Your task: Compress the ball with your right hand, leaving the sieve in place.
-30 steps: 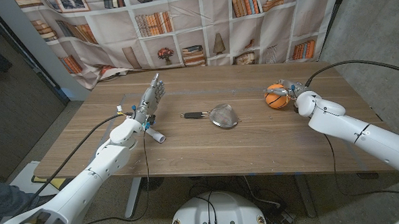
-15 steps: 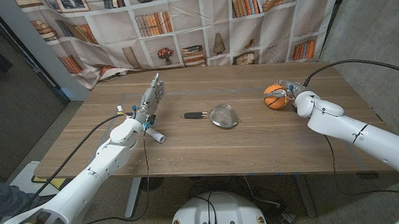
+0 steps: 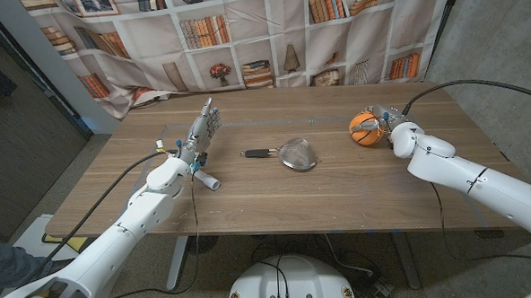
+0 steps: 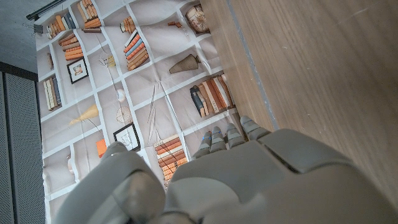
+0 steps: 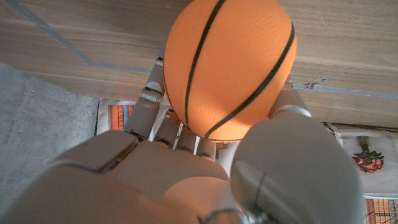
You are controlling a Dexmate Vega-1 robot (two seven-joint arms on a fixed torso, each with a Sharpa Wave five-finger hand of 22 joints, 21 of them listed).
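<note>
Over the last second the right robot hand point(image 3: 383, 123) has been closing on the orange ball point(image 3: 365, 128) on the worktop point(image 3: 339, 191), fingers wrapped around it, so the squeeze looks under way. The sieve point(image 3: 294, 155) sits untouched mid-worktop, well apart; the left robot hand point(image 3: 202, 131) stands released, fingers up.

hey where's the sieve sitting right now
In the head view the sieve lies near the middle of the table, handle pointing toward the left hand, well apart from the ball in the right hand.
</note>
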